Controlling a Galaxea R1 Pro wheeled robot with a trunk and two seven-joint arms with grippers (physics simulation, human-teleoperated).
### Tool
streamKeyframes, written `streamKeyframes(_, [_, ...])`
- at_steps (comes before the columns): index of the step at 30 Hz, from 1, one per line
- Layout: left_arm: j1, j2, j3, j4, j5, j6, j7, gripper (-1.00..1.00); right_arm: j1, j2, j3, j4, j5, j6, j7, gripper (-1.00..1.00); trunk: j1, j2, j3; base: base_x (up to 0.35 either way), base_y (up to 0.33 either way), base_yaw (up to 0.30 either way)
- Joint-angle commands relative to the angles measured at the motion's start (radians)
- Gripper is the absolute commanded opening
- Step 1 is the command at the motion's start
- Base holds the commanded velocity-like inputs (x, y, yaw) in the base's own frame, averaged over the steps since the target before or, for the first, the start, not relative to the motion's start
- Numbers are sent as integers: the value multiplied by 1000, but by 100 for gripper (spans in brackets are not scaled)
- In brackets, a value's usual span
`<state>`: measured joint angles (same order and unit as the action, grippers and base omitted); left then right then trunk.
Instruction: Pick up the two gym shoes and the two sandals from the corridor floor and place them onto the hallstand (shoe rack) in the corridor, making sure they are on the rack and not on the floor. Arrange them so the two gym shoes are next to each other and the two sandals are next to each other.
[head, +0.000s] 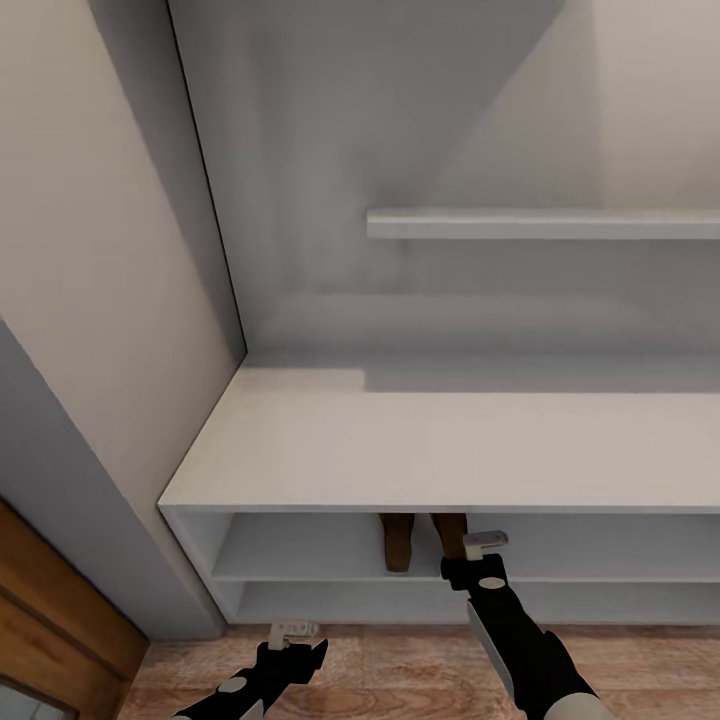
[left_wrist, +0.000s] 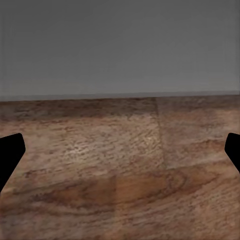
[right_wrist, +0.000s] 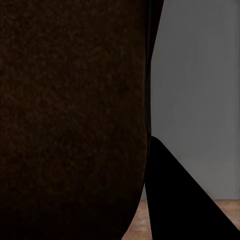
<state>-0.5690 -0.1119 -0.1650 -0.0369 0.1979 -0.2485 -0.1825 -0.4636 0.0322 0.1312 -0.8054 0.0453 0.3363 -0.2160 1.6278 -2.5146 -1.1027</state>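
Observation:
The white hallstand (head: 450, 440) spans the head view, and both brown sandals stand side by side on its upper open shelf. One sandal (head: 398, 545) stands free. My right gripper (head: 478, 545) reaches into that shelf and looks shut on the other sandal (head: 449, 535). That sandal's dark leather (right_wrist: 70, 120) lies against one black finger (right_wrist: 185, 200) in the right wrist view. My left gripper (head: 297, 632) hangs open and empty low over the corridor floor (left_wrist: 120, 175), in front of the rack's base. The gym shoes are out of view.
A higher wall shelf (head: 540, 224) juts out above the bench top. A beige wall with a grey corner post (head: 90, 480) closes the left side. A brown wooden door (head: 50, 620) is at the lower left. Wood-plank floor (head: 400, 670) runs along the rack's front.

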Motion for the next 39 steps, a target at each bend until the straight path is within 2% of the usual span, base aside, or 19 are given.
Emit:
streamKeyframes(1, [0, 0, 0, 0, 0, 0, 0, 100, 0, 0, 1, 0, -9, -2, 4, -100, 0, 0, 0, 5, 0, 0])
streamKeyframes(39, [0, 0, -1, 0, 0, 0, 0, 100, 0, 0, 1, 0, -9, -2, 4, -100, 0, 0, 0, 26, 0, 0])
